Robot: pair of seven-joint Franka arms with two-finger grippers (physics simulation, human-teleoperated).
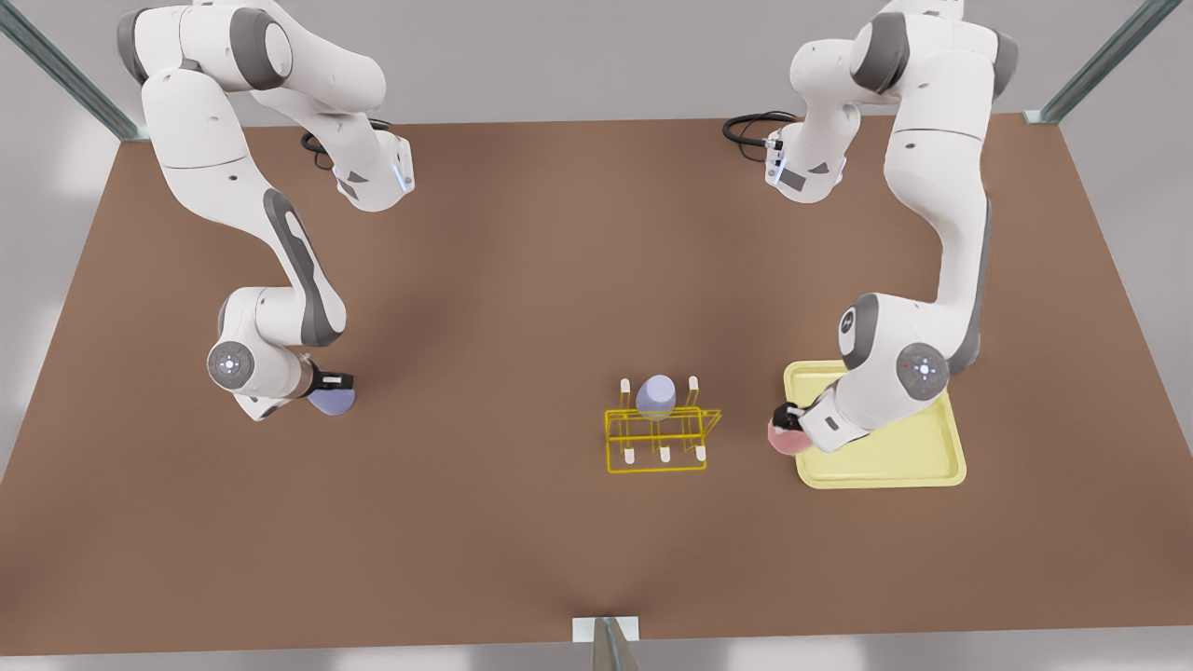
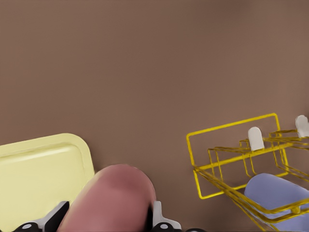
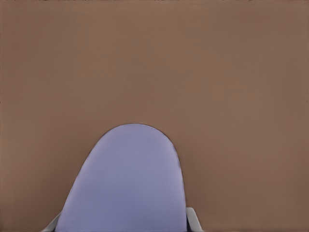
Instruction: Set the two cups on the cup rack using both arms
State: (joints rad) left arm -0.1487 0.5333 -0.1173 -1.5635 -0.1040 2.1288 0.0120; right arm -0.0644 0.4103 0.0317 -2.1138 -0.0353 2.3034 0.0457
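You see the left gripper (image 1: pixel 786 424) clamped on the pink cup (image 1: pixel 785 438), held at the tray (image 1: pixel 932 466) edge nearest the cup rack (image 1: pixel 660 438). The right gripper (image 1: pixel 337 382) grips 1 lavender cup (image 1: pixel 333 401), well apart from the rack on the side opposite the tray. A 2nd lavender cup (image 1: pixel 655 396) sits on a rack peg.

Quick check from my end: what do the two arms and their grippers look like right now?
Both arms are glossy white jointed links with grey joint sections and round glowing joint caps. Black cables loop at each base. The left gripper and right gripper are small and black, with pale finger pads.
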